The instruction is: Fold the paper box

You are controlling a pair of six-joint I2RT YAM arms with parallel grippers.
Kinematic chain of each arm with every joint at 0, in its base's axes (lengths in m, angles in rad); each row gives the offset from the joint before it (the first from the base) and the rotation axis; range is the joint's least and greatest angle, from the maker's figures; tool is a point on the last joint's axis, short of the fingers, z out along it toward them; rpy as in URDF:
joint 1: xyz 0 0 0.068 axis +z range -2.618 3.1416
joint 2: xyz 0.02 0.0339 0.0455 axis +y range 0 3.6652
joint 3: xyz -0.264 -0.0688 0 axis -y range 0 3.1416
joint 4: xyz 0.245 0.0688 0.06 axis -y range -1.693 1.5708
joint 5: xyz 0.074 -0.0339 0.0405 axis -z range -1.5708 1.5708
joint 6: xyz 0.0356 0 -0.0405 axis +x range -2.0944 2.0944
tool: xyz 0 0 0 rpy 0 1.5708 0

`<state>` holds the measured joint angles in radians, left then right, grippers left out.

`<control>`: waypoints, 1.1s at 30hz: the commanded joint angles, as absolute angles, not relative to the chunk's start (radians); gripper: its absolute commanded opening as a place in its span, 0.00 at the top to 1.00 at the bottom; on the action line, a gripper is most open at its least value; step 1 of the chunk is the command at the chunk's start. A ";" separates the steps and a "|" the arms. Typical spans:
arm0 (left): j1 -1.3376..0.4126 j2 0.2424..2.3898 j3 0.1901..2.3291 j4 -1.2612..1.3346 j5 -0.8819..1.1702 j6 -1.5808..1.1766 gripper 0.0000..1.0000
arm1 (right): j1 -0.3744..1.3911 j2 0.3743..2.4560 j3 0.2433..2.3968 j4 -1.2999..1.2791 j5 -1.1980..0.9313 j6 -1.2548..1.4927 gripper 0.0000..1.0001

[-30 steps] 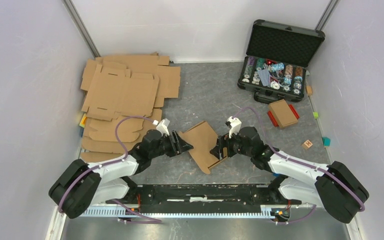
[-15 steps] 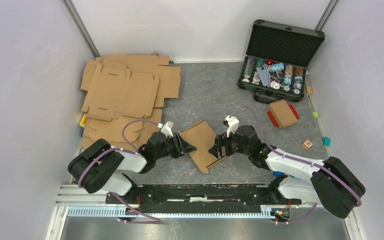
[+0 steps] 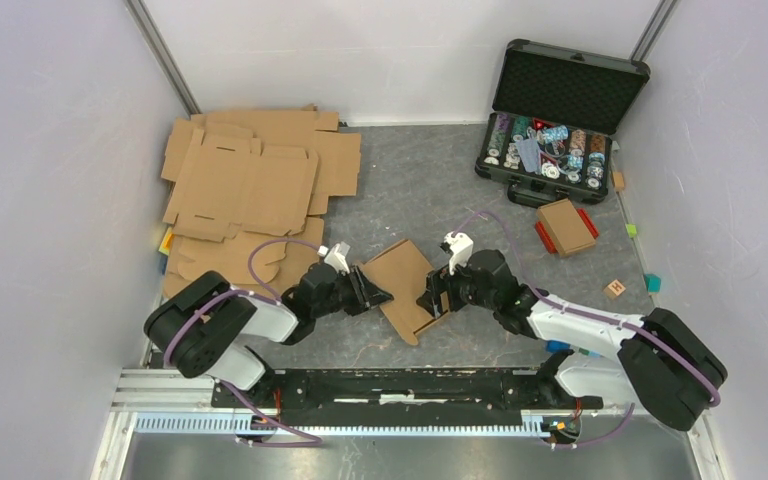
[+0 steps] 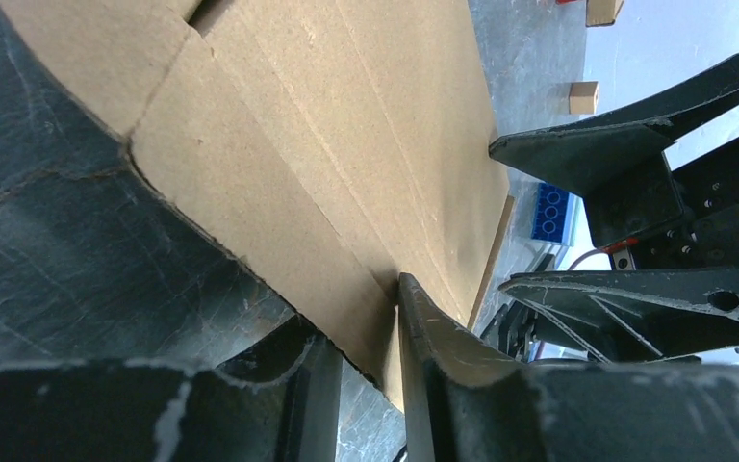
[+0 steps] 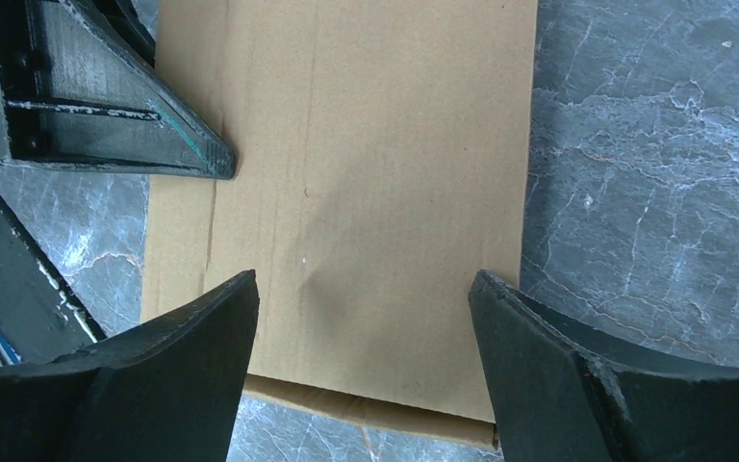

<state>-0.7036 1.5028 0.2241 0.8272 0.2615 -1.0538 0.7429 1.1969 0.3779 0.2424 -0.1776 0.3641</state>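
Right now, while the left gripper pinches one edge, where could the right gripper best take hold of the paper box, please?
Probably the free right-hand edge of the paper box, approached from the right, opposite the left gripper. It is a thin flat panel, so the open right gripper should turn to pinch across its thickness.

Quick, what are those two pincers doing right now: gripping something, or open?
Left pincer: closed on the edge of the paper box.
Right pincer: open, over the paper box, gripping nothing.

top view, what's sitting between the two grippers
The paper box lies between the left gripper and the right gripper, as the top external view shows.
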 commanded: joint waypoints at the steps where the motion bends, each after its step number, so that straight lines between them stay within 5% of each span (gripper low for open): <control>1: -0.738 1.421 0.302 0.786 0.279 -1.016 0.69 | 0.776 1.211 0.377 0.114 -0.225 0.361 0.15; 9: -0.738 1.295 0.350 0.558 0.257 -0.946 0.77 | 0.775 1.099 0.411 0.045 -0.080 0.309 0.02; 23: -0.738 1.242 0.484 0.296 0.254 -0.837 0.78 | 0.753 0.918 0.326 0.078 0.127 0.334 0.03; 33: -0.733 1.241 0.455 0.218 0.228 -0.802 0.69 | 0.731 1.017 0.353 0.079 -0.088 0.251 0.02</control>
<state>-0.7330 1.2560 0.4778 0.2619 0.2432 -0.8684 0.7311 0.9581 0.3248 0.0666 0.0032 0.2951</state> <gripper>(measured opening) 0.284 0.979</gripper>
